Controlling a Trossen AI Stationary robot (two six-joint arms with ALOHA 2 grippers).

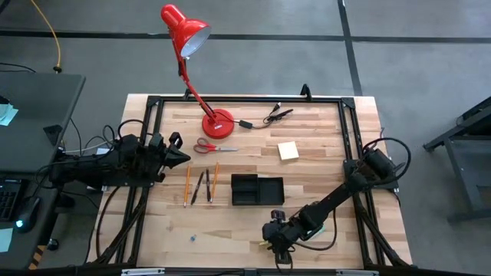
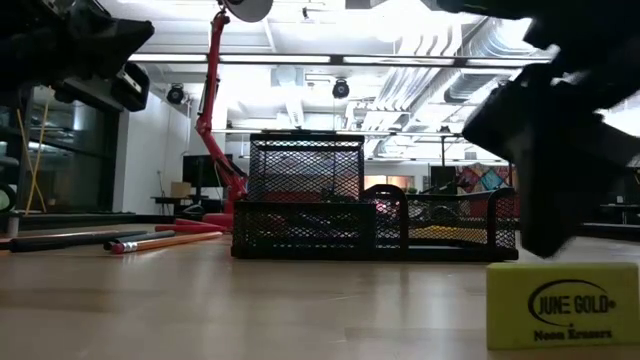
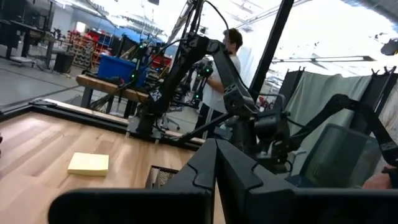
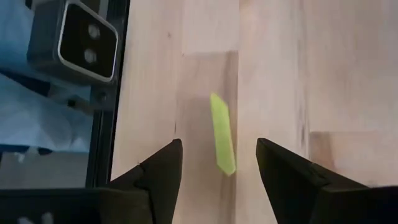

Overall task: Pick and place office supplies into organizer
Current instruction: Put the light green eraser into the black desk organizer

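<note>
My right gripper (image 4: 217,146) is open and points down near the table's near edge (image 1: 275,244). Its fingers stand on either side of a neon yellow-green eraser (image 4: 222,134) without touching it. The eraser stands on its long edge on the wood and is printed with a brand name (image 2: 563,305). My left gripper (image 1: 180,156) is shut and hovers at the table's left, near the red-handled scissors (image 1: 215,147). Two orange pencils (image 1: 186,184) and two dark pens (image 1: 202,186) lie left of the black mesh organizer (image 1: 257,189). A pale yellow sticky pad (image 1: 288,150) lies beyond it.
A red desk lamp (image 1: 201,69) stands at the far edge, with a black cable with clips (image 1: 268,116) beside its base. A small teal bit (image 1: 192,238) lies near the near edge. The black table frame (image 1: 349,138) borders the wood. A person (image 3: 227,62) stands in the room beyond.
</note>
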